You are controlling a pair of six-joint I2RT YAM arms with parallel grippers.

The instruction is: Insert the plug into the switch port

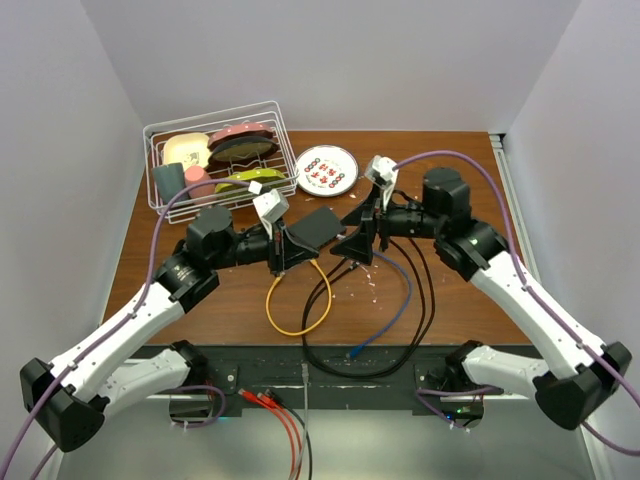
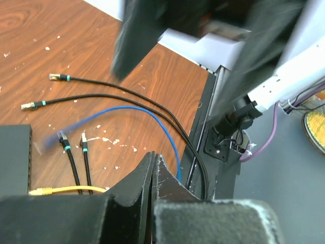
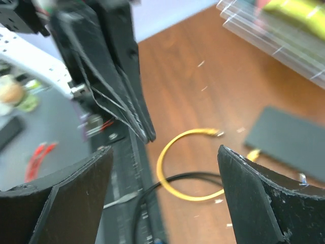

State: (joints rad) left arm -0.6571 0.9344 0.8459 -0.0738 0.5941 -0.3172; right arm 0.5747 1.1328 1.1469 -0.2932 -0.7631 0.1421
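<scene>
The flat black switch box (image 1: 322, 227) lies mid-table. Its narrow edge shows in the left wrist view (image 2: 29, 155), and I cannot make out single ports there. A yellow cable (image 1: 296, 308) loops in front of it, with one plug (image 2: 43, 191) at the box's edge and the other plug (image 3: 214, 132) lying loose. Two black plugs (image 2: 64, 146) lie near that edge. My left gripper (image 1: 281, 256) is shut with nothing seen between the fingers (image 2: 153, 157), above the table beside the box. My right gripper (image 1: 360, 248) is open and empty (image 3: 165, 150), facing the left gripper's fingers (image 3: 124, 81).
A white wire basket (image 1: 214, 160) with dishes stands at the back left, with a patterned plate (image 1: 327, 169) beside it. Black cables (image 1: 420, 300) and a blue cable (image 1: 386, 308) trail to the near edge. Two more black plugs (image 2: 55, 77) lie loose. White crumbs dot the wood.
</scene>
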